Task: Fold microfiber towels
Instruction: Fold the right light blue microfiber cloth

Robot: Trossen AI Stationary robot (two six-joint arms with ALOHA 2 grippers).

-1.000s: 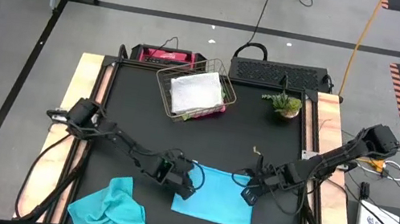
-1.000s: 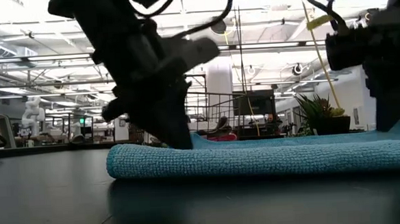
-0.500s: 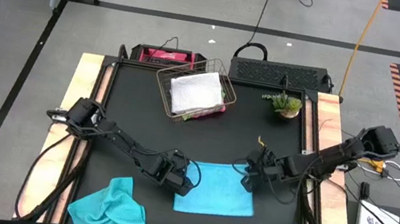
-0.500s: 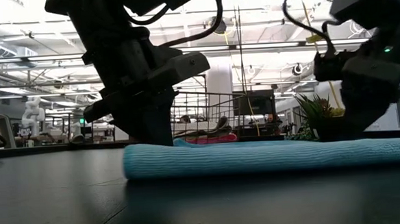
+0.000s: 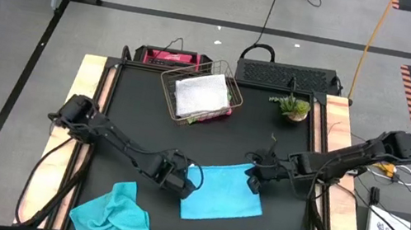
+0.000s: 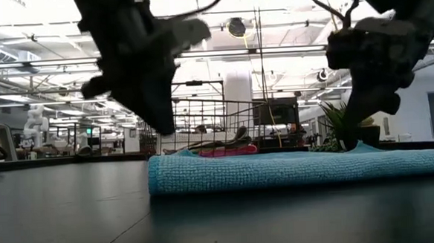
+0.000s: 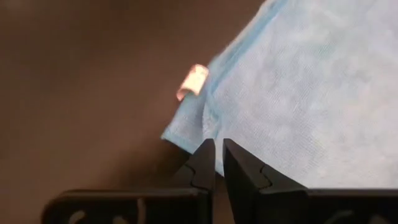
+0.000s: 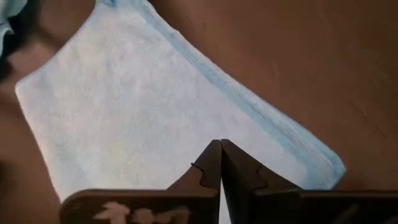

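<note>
A folded turquoise towel (image 5: 222, 193) lies flat on the black table, with a small tag (image 7: 193, 81) at its left edge. My left gripper (image 5: 188, 181) is shut and hangs just above the towel's left edge (image 6: 156, 173), clear of it. My right gripper (image 5: 253, 177) is shut at the towel's far right corner. A second turquoise towel (image 5: 114, 212) lies crumpled at the near left. A light grey towel (image 5: 199, 93) lies on top of pink and green cloth in the wire basket (image 5: 225, 75). My right gripper stands with its shut fingertips (image 8: 214, 155) slanting down over the folded towel's far right corner (image 5: 249, 171). I cannot tell whether they touch the cloth.
A small potted plant (image 5: 292, 107) stands at the far right of the table, and the basket stands at the far middle. Wooden side boards (image 5: 85, 112) run along the table's left and right. Bare black tabletop (image 5: 137, 120) lies between the basket and the folded towel.
My left gripper has risen off the towel's left edge and now hangs clear above it. My right gripper has moved toward the table's far edge. The folded towel has turned a little on the table, its far right corner going toward the far edge.
</note>
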